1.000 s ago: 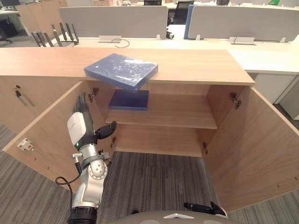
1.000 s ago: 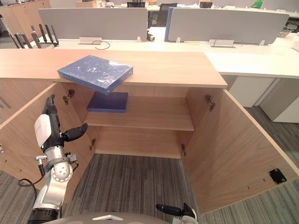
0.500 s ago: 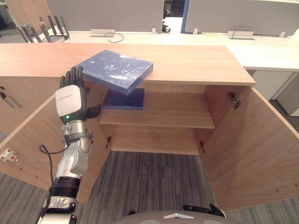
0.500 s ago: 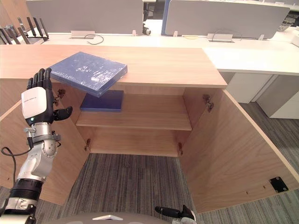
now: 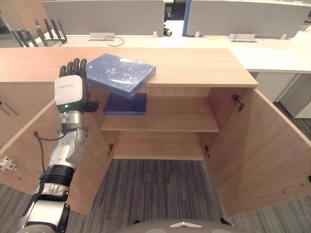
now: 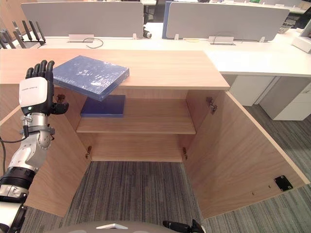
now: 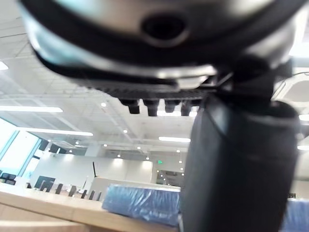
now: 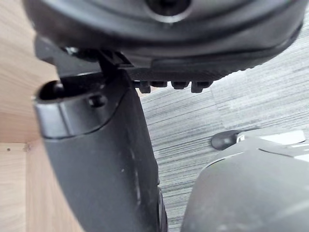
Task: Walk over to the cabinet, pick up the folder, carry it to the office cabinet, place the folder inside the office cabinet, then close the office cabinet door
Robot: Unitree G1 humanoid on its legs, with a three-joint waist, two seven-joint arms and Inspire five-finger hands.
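Blue folder (image 5: pixel 120 73) not yet gripped; lifted left hand (image 5: pixel 71 92) from door (image 5: pixel 24 145) height to just beside it, fingers straight, empty.

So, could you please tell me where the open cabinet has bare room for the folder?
Upper shelf: bare from the dark blue book to the right wall. Lower shelf: bare throughout. Crowded at the upper shelf's left end, beneath the overhanging folder.
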